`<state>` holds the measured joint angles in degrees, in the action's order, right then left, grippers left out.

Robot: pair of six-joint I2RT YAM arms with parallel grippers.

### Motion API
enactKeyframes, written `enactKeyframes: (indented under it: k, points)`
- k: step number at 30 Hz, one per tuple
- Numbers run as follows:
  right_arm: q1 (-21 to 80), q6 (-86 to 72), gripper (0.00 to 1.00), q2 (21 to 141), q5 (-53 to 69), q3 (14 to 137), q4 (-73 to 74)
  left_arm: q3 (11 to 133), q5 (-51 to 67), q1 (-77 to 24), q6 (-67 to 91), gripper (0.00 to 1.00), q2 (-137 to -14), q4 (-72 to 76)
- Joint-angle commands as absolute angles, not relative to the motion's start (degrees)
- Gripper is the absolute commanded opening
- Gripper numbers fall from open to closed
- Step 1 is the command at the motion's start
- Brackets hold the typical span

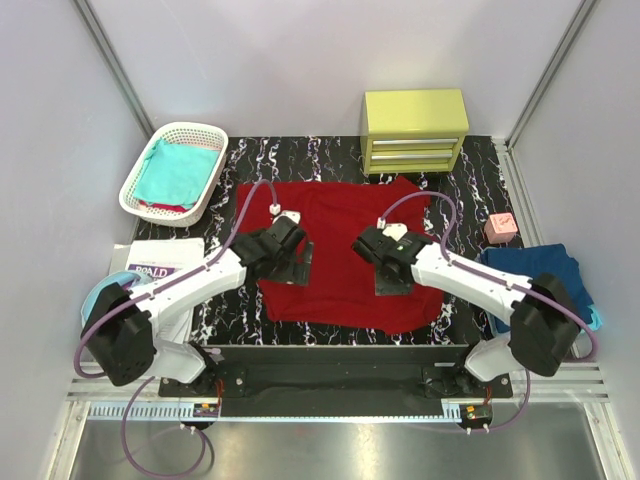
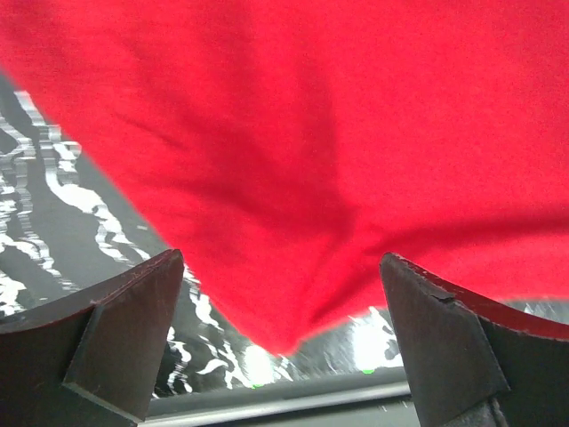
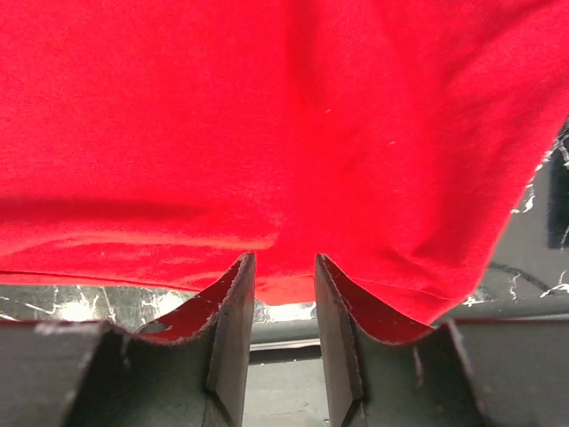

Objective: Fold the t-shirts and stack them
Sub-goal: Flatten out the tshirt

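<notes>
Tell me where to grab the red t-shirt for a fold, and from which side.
Take the red t-shirt by its near edge, one corner per gripper, coming low from the robot's side. It lies flat on the mat, so only edges offer a lip; a loose corner points into the open left gripper.

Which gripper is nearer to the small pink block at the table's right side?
Right. The right gripper is over the red t-shirt, left of the pink block; the left gripper is farther left, across the shirt.
</notes>
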<state>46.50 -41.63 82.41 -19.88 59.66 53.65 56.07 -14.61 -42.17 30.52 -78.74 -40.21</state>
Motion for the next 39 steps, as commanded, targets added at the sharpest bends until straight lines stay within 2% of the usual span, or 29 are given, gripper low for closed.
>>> enactKeyframes:
  k: [1,19,28,32,33,36,39]
  points:
    - [48.2,-44.9,0.4,85.6,-21.0,60.6,53.5,55.4,-14.3,-43.5,32.5,0.99,-77.4,-38.0]
    - [48.3,-41.8,0.41,98.2,-21.2,66.4,49.9,48.3,-16.4,-43.5,37.2,0.99,-73.1,-41.0]
    - [48.2,-41.8,0.4,96.4,-23.7,68.8,50.5,42.6,-12.1,-43.5,42.5,0.98,-69.7,-40.9]
    - [48.2,-41.6,0.4,95.3,-24.1,69.5,51.2,36.5,-10.4,-43.7,47.5,0.86,-65.4,-39.6]
    - [48.3,-41.7,0.4,94.8,-24.1,69.5,51.1,35.7,-10.5,-43.7,48.5,0.79,-62.7,-39.1]
    - [48.3,-41.5,0.4,94.3,-24.3,68.8,51.0,33.4,-11.8,-43.7,50.6,0.72,-59.2,-38.1]
    - [48.3,-41.1,0.4,94.1,-24.2,68.2,51.1,34.3,-12.1,-43.7,50.5,0.7,-58.6,-37.8]
